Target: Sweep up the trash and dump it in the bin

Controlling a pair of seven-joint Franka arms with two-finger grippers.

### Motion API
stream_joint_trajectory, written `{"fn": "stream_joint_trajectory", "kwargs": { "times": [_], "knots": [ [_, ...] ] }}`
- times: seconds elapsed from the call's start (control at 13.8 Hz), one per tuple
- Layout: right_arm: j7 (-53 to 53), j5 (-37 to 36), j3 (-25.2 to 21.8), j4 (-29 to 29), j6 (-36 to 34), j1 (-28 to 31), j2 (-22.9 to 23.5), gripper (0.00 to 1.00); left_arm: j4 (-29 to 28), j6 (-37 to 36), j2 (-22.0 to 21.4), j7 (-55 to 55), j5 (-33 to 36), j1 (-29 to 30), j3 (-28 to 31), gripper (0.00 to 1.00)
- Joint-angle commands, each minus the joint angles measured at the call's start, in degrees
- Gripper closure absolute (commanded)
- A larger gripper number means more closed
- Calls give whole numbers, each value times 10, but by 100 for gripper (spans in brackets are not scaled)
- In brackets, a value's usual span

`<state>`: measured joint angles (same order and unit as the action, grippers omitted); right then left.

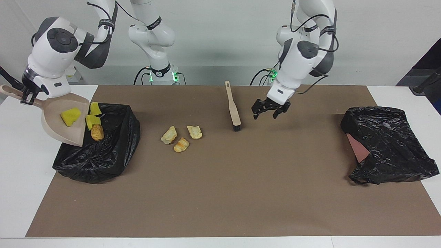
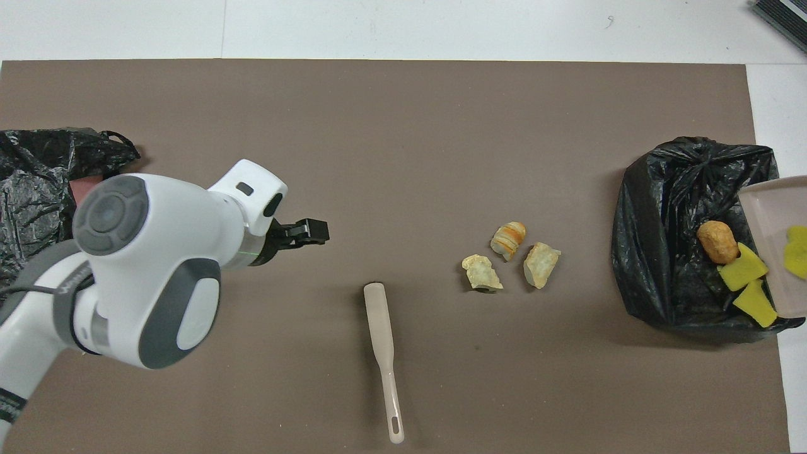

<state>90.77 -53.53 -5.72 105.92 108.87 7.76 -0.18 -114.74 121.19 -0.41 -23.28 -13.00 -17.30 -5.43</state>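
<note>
My right gripper [image 1: 28, 97] is shut on the handle of the beige dustpan [image 1: 55, 117], which tilts steeply over the black bin bag [image 1: 110, 151]. One yellow sponge chunk [image 1: 70, 116] still lies on the pan. Two more sponge chunks [image 2: 744, 268] and a golden bread lump [image 1: 97, 132] are sliding off its lip into the bag. Three tan lumps of trash [image 1: 181, 137] lie on the brown mat beside the bag. The beige brush [image 1: 234, 108] lies flat on the mat, held by nothing. My left gripper [image 1: 268, 112] hangs open and empty above the mat, beside the brush toward the left arm's end.
A second crumpled black bag [image 1: 389, 144] with a reddish-pink sheet showing at its edge lies at the left arm's end of the mat. White table borders the brown mat [image 1: 241, 193] on all sides but the arms' side.
</note>
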Motion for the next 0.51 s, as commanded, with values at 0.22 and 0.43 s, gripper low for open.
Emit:
{"fn": "stream_joint_trajectory", "kwargs": {
  "times": [0.22,0.43],
  "knots": [
    [-138,-84,4,17,-129,-85,-30,100,107,-146,8,130,39,103,-5,0],
    [-168,-98,4,45,-151,-101,-50,100,123,-187,2,205,40,157,-4,0]
  ]
}}
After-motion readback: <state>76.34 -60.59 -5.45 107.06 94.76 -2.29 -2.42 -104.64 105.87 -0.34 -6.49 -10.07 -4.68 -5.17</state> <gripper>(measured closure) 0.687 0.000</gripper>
